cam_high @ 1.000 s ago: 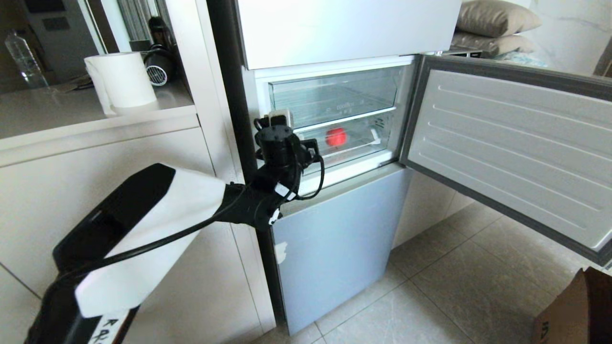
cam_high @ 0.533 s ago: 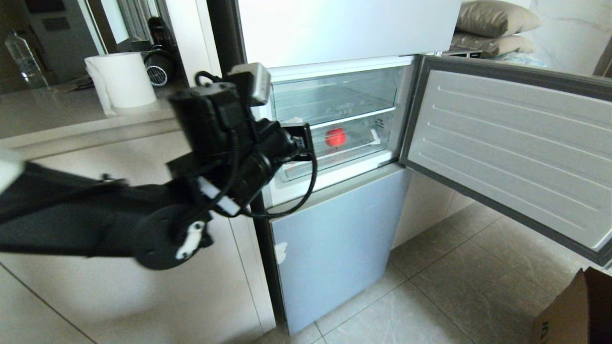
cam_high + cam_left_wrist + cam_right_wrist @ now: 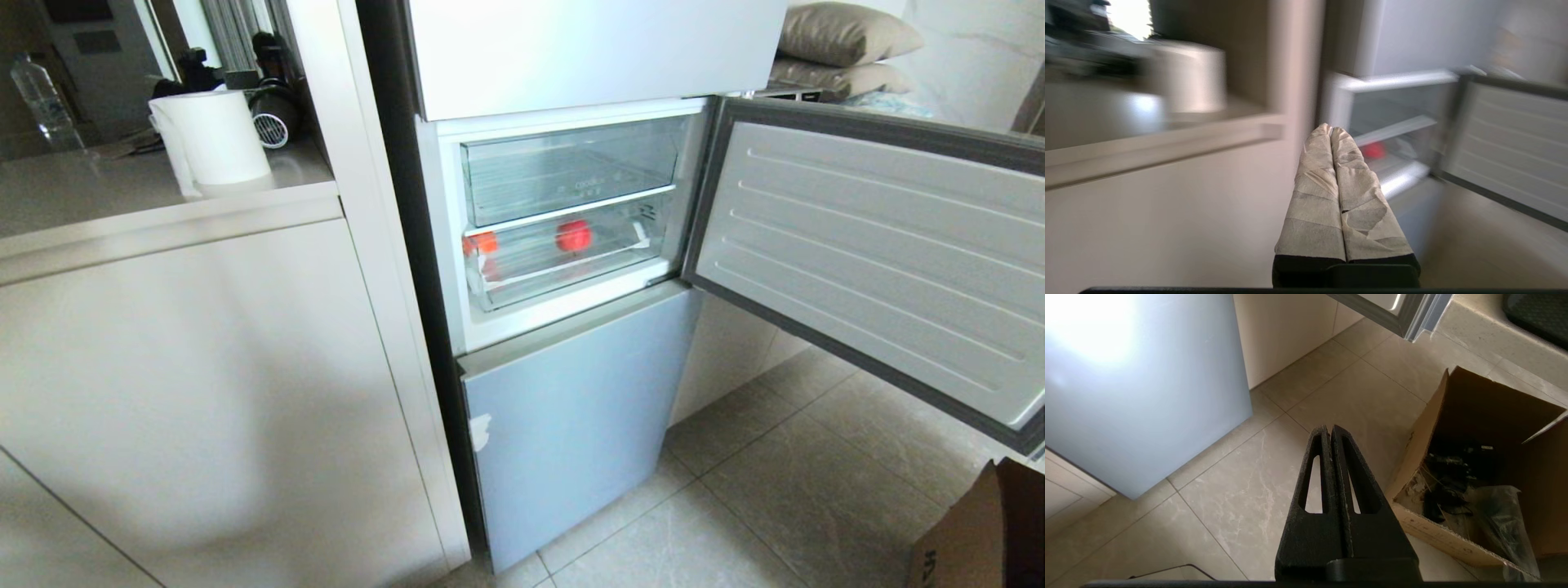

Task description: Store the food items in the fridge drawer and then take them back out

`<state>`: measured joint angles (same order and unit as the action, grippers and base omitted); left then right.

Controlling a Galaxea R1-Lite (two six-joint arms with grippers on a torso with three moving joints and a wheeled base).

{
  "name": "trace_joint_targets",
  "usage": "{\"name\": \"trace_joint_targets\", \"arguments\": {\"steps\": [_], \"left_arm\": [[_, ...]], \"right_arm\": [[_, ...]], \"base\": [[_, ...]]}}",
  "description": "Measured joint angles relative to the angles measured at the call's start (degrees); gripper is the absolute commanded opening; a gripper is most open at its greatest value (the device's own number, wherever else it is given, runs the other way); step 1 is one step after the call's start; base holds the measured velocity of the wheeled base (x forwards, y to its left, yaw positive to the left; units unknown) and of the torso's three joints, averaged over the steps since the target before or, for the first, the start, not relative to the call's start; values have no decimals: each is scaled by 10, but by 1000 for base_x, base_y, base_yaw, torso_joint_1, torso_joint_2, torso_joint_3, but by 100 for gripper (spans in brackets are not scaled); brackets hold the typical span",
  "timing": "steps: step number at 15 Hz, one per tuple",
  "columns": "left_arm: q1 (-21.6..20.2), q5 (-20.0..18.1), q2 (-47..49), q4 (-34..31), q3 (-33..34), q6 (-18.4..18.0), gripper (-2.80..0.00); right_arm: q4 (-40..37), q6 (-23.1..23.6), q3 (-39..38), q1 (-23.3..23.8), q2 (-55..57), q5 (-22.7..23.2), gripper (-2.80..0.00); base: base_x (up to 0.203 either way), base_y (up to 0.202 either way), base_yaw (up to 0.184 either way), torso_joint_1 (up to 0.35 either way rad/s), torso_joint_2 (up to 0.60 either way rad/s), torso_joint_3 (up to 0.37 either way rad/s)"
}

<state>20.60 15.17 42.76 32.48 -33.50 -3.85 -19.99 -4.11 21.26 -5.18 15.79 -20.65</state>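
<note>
The left claw [image 3: 1331, 132] is pressed shut on nothing, its taped fingers [image 3: 1314, 196] together at lower centre of its wrist view, pointing toward the open fridge from a distance. The right claw [image 3: 1330, 433] is also closed and empty, hanging over the floor tiles [image 3: 1274, 465] beside a cardboard box [image 3: 1490, 428], well away from the work.

A second ago the left arm filled the lower left of the head view, its claw at the drawer's left end; half a second ago it was swinging up and away; now neither arm shows in the head view at all. With it gone, a second tomato [image 3: 483, 242] shows at the left end of the drawer [image 3: 571, 273], just left of centre in the frame; the other tomato [image 3: 574, 235] sits mid-drawer where it was. The bin [image 3: 571, 167] above holds nothing visible, and the door [image 3: 882, 253] stands open at right.

Both tomatoes in the drawer suggest the storing half is done, unless the drawer needs pushing in; taking them out is probably next.
</note>
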Motion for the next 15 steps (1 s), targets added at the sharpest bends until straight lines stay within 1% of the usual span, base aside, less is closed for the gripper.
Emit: {"name": "trace_joint_targets", "arguments": {"steps": [1,2,3,4,5,6,7,8,9,10,11,13,15], "left_arm": [[-46,-15,-75,-50,25,3,-280],[-87,-41,-149,-112,54,6,-280],[-121,-76,-214,-180,87,5,-280],[-150,-119,-272,-260,130,-1,-280],[-169,-156,-317,-333,176,-12,-280],[-182,-182,-351,-390,218,-26,-280],[-192,-191,-377,-430,249,-33,-280],[-199,-175,-394,-453,267,-34,-280],[-203,-160,-406,-453,274,-34,-280],[-206,-157,-415,-450,278,-32,-280],[-207,-155,-420,-449,282,-23,-280],[-208,-152,-426,-449,285,2,-280],[-208,-151,-428,-450,285,22,-280]], "right_arm": [[23,6,-8,2,-1,18,-280],[55,14,-26,3,-1,43,-280],[84,29,-53,3,-2,67,-280],[115,53,-90,3,-2,87,-280],[144,80,-129,3,-2,101,-280],[177,99,-159,4,-2,128,-280],[203,96,-182,4,-2,168,-280],[201,96,-198,4,-2,199,-280],[190,111,-204,4,-2,212,-280],[188,121,-205,6,-1,215,-280],[189,123,-206,17,0,216,-280],[189,128,-207,50,3,216,-280],[188,129,-207,64,0,217,-280]], "base": [[0,0,0,0,0,0],[0,0,0,0,0,0],[0,0,0,0,0,0],[0,0,0,0,0,0],[0,0,0,0,0,0],[0,0,0,0,0,0],[0,0,0,0,0,0],[0,0,0,0,0,0],[0,0,0,0,0,0],[0,0,0,0,0,0],[0,0,0,0,0,0],[0,0,0,0,0,0],[0,0,0,0,0,0]]}}
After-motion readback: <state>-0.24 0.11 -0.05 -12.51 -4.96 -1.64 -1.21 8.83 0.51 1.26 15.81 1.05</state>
